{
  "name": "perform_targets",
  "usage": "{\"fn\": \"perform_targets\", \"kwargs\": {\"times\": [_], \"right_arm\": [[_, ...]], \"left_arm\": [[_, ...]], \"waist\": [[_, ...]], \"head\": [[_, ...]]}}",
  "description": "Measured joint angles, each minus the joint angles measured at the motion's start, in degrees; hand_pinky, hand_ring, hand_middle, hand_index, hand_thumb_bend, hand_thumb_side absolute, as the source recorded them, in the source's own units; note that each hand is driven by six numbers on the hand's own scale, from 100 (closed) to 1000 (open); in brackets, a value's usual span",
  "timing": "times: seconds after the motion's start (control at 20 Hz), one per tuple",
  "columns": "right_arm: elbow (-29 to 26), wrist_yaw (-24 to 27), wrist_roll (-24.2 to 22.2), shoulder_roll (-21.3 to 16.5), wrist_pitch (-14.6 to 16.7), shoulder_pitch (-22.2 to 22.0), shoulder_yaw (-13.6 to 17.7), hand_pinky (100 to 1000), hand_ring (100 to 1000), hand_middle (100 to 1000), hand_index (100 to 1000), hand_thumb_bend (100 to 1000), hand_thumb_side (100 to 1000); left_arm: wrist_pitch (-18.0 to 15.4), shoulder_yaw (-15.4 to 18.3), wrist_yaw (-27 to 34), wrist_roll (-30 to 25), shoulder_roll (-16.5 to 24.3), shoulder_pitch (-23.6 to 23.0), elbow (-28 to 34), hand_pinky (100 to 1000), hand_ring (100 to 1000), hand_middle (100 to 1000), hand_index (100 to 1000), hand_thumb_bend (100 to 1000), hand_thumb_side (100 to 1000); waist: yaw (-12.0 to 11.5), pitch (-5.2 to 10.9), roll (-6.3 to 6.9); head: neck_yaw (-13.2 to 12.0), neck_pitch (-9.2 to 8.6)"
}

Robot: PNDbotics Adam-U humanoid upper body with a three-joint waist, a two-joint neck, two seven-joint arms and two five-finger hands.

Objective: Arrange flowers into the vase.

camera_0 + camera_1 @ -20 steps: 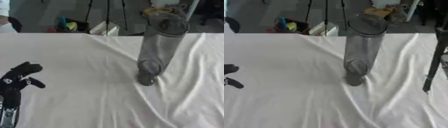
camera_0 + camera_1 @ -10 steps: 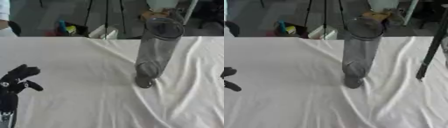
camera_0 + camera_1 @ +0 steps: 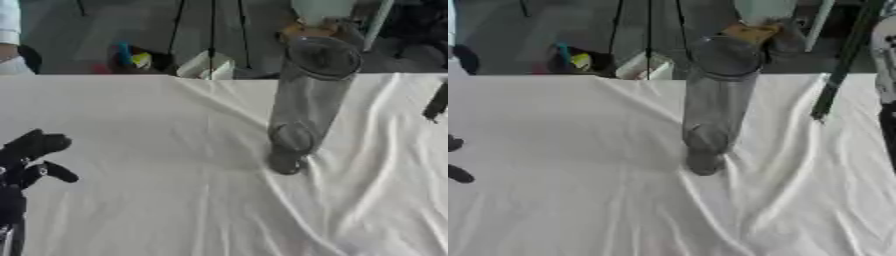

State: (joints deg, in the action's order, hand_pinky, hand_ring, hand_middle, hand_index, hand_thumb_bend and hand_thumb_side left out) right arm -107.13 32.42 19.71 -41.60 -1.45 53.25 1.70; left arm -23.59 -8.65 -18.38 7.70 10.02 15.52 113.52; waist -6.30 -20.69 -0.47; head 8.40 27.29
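Vase (image 3: 311,100) upright, unlabelled | left hand (image 3: 26,160) relaxed, empty | stem (image 3: 843,60) at right edge, holder unseen

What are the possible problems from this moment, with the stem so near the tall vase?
The vase is tall and narrow and stands on a wrinkled cloth, so a sideways knock from the green stem might tip it. Its mouth is wide, but the stem may miss. The left hand rests far away and cannot steady it.
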Motion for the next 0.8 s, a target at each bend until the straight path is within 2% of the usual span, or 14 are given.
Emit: {"fn": "perform_targets", "kwargs": {"times": [0.5,0.6,0.8], "right_arm": [[8.7,-5.7,2.5,1.1,5.7,6.2,-0.7,100,100,100,100,221,751],[10.5,-6.8,3.1,1.2,6.6,7.3,-0.8,100,100,100,100,202,726],[13.6,-8.3,4.1,2.0,7.8,9.2,-0.9,100,100,100,100,202,751]], "left_arm": [[-0.3,-0.7,0.2,-0.4,0.0,-0.1,0.0,486,773,738,902,100,1000],[-0.3,-0.7,0.2,-0.5,0.1,-0.1,0.0,485,773,738,903,100,1000],[-0.4,-0.8,0.3,-0.7,0.1,-0.1,0.0,486,773,739,903,100,1000]], "waist": [[-1.9,0.00,0.00],[-2.0,0.00,-0.02],[-2.4,0.00,-0.02]], "head": [[0.4,0.36],[0.5,0.37],[0.8,0.37]]}}
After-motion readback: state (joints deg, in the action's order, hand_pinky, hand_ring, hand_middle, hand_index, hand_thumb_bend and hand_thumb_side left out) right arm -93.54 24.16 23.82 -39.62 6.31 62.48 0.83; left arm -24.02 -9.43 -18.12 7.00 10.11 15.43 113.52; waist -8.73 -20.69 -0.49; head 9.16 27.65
